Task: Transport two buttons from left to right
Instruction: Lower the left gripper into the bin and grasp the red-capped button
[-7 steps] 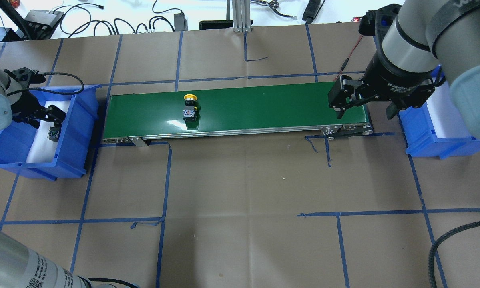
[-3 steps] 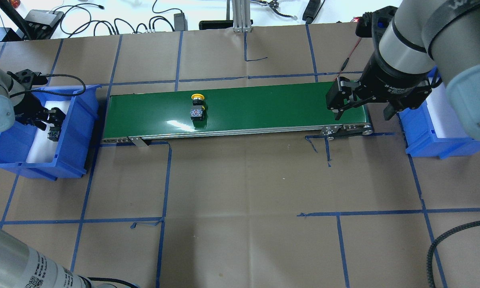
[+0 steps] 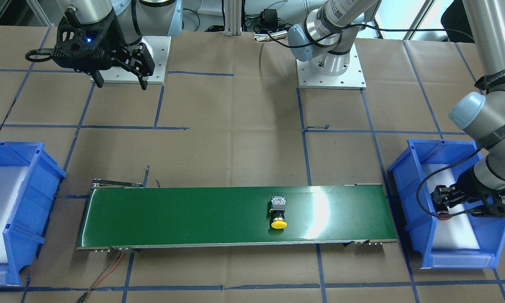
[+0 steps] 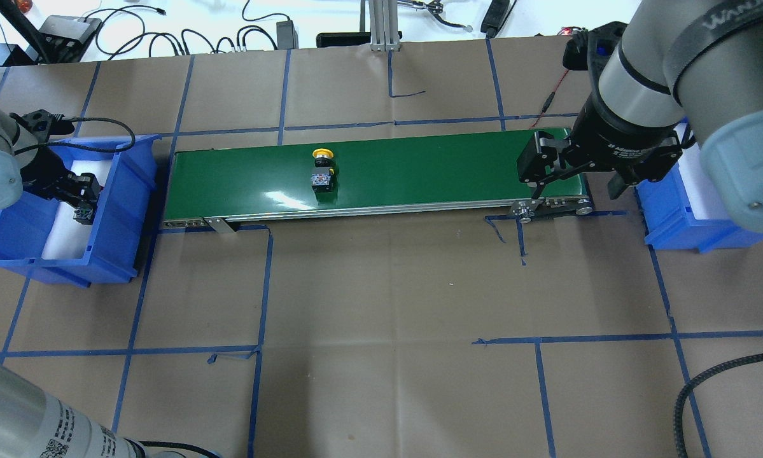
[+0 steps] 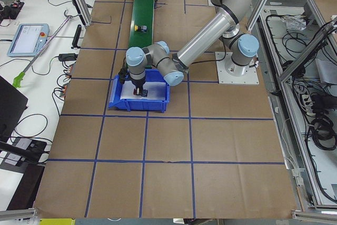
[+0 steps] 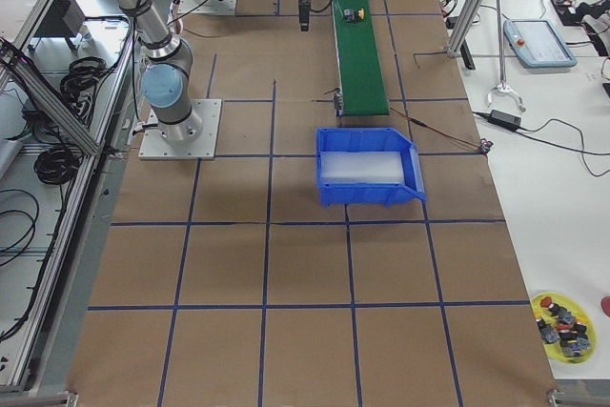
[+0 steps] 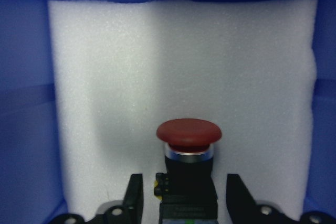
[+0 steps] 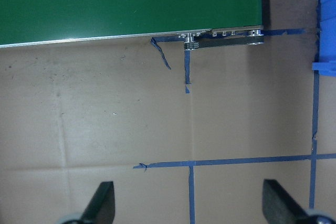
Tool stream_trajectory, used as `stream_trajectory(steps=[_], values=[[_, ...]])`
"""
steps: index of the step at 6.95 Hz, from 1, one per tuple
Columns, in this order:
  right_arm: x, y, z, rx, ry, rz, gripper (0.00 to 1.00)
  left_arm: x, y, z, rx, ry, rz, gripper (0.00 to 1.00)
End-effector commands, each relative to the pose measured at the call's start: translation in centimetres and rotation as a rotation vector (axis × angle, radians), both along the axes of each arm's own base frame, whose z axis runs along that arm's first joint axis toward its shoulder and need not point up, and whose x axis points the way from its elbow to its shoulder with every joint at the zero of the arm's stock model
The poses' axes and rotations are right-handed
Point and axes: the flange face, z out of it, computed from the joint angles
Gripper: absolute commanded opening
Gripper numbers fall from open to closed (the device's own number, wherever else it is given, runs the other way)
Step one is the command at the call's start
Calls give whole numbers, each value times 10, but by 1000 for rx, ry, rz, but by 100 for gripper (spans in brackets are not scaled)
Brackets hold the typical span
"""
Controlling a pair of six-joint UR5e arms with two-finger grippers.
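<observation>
The red-capped button (image 7: 188, 132) lies on its side on white foam in the left blue bin (image 4: 123, 210), and it also shows in the front view (image 3: 444, 216). My left gripper (image 7: 185, 203) is low in that bin. Its fingers (image 7: 134, 195) straddle the button's black body with narrow gaps, so it reads as half open. The yellow-capped button (image 4: 322, 168) lies on its side on the green conveyor belt (image 4: 419, 168), left of middle; it also shows in the front view (image 3: 279, 214). My right gripper (image 4: 574, 184) hangs open and empty over the table beside the belt's right end.
The right blue bin (image 4: 674, 226) with white foam sits just past the belt's right end, partly under my right arm. Blue tape lines grid the brown paper. Cables and gear lie along the far edge (image 4: 165, 32). A yellow dish of spare parts (image 6: 562, 316) shows in the right view.
The yellow-capped button has ridden rightward along the belt. My left gripper's fingers have narrowed around the red-capped button. My right gripper has barely moved beside the belt end.
</observation>
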Motion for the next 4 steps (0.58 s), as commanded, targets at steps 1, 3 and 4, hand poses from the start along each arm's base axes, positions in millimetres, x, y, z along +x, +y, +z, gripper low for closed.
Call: stream_trajectory(steps=[1,3,4], values=[[0,2,-12,16,-7,-4,100,4,-5,21,-24,-16,1,18],[0,2,-10,10,1,0,100,3,-7,56,-35,-25,-2,18],[0,0,-9,4,1,2,100,3,-5,86,-3,-6,-4,17]])
